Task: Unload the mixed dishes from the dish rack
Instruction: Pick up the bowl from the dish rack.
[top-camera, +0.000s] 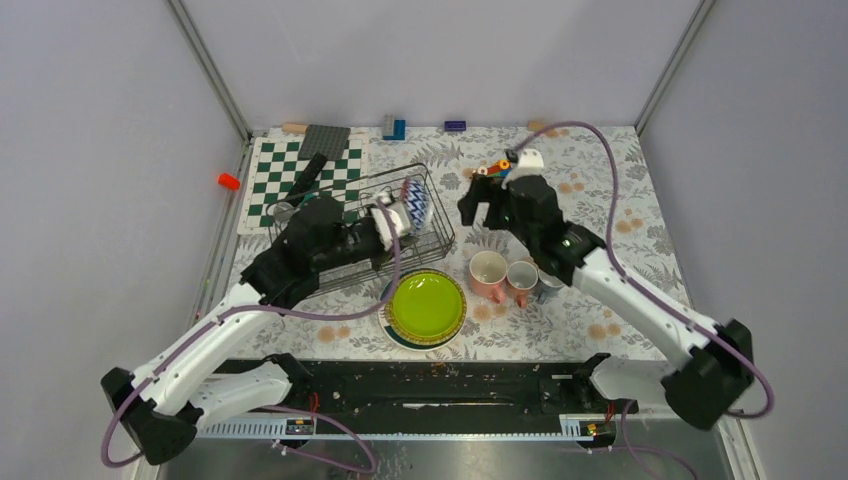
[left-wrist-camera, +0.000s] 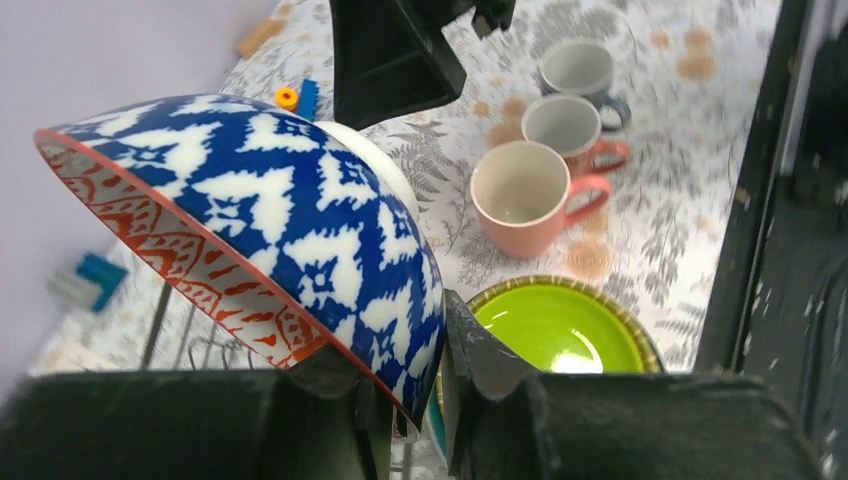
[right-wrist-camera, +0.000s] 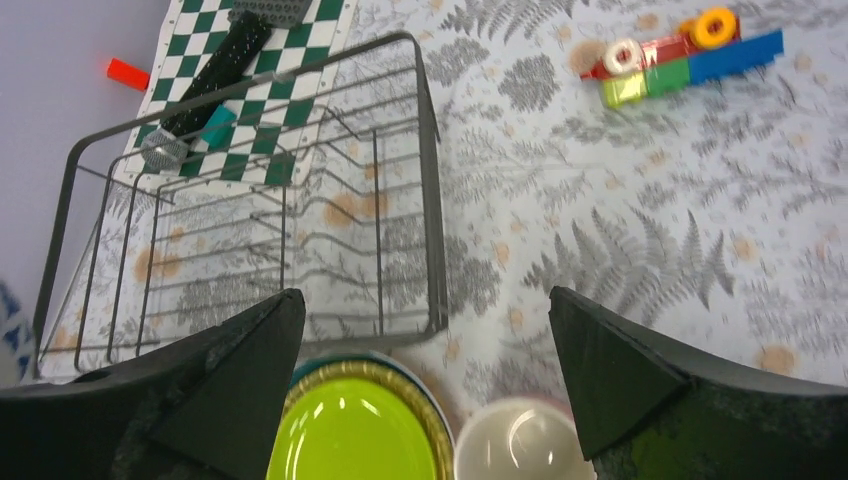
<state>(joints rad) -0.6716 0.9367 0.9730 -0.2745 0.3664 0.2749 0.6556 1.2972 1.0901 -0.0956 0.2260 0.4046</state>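
My left gripper (top-camera: 396, 222) (left-wrist-camera: 400, 345) is shut on the rim of a bowl (top-camera: 415, 200) (left-wrist-camera: 280, 230). The bowl is blue-and-white outside and red-patterned inside, and it is held tilted over the right end of the black wire dish rack (top-camera: 385, 180) (right-wrist-camera: 432, 200). The rack looks empty in the right wrist view. A lime-green plate (top-camera: 427, 305) (left-wrist-camera: 557, 330) (right-wrist-camera: 345, 430) tops a stack on the table in front of the rack. Two pink cups (top-camera: 488, 273) (left-wrist-camera: 525, 195) and a grey one (top-camera: 548, 287) stand right of the stack. My right gripper (top-camera: 483, 205) (right-wrist-camera: 425, 295) is open and empty, above the table right of the rack.
A green-and-white chequered board (top-camera: 280, 170) (right-wrist-camera: 300, 60) lies behind the rack with a black brush-like object (top-camera: 308, 175) on it. Coloured toy bricks (top-camera: 495, 168) (right-wrist-camera: 690, 55) lie behind my right gripper. More bricks (top-camera: 394, 128) line the back wall. A red piece (top-camera: 229, 181) sits at the left edge.
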